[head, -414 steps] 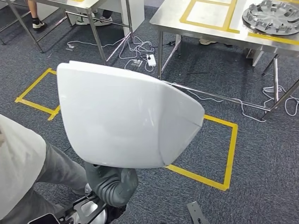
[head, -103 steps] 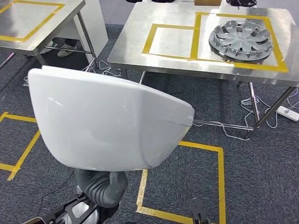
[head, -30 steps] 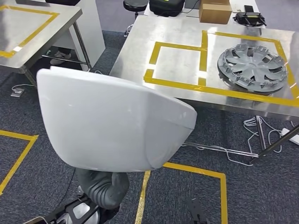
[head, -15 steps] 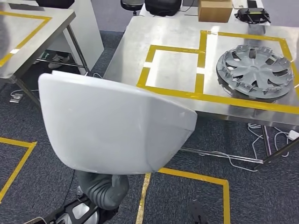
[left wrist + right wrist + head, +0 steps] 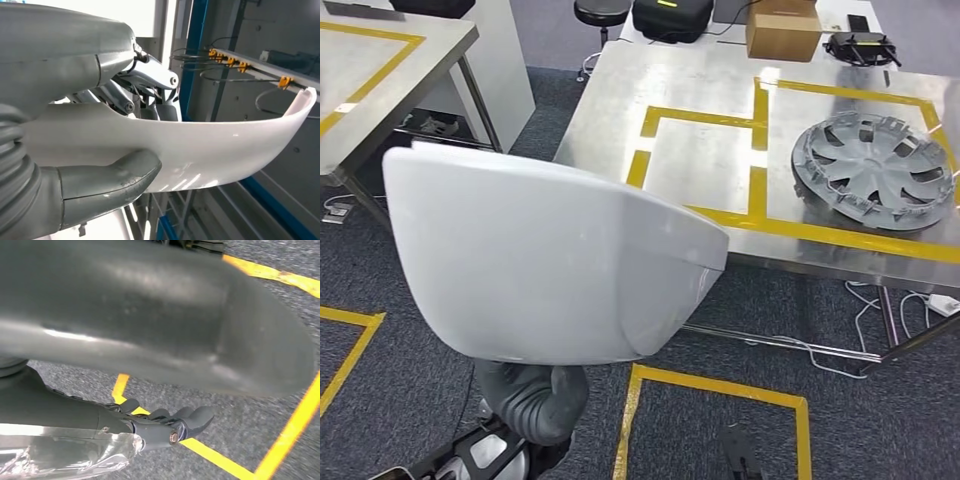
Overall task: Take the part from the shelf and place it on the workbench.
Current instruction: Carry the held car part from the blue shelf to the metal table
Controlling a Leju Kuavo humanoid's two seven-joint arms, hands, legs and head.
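Head view looks down; left wrist view shares the white part (image 5: 546,265) closely.

left hand (image 5: 113,140): grey ribbed cover, thick grey thumb, silver metal links with round pins
right hand (image 5: 166,427): dark grey fingers, one brass-coloured pin

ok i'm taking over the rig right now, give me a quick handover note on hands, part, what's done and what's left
Left hand: grips the white part, thumb on one face, fingers on the other.
Right hand: holds nothing, fingers fairly straight and close together, hanging above the carpet.
Part: off the shelf, carried in front of the robot, above the floor, just short of the workbench.
Workbench: yellow-taped squares; the near-left square is bare, a grey wheel cover lies in the right one.
Done: pickup and most of the approach.
Left: reach over the bench, set the part down, probably in the bare square, then release.
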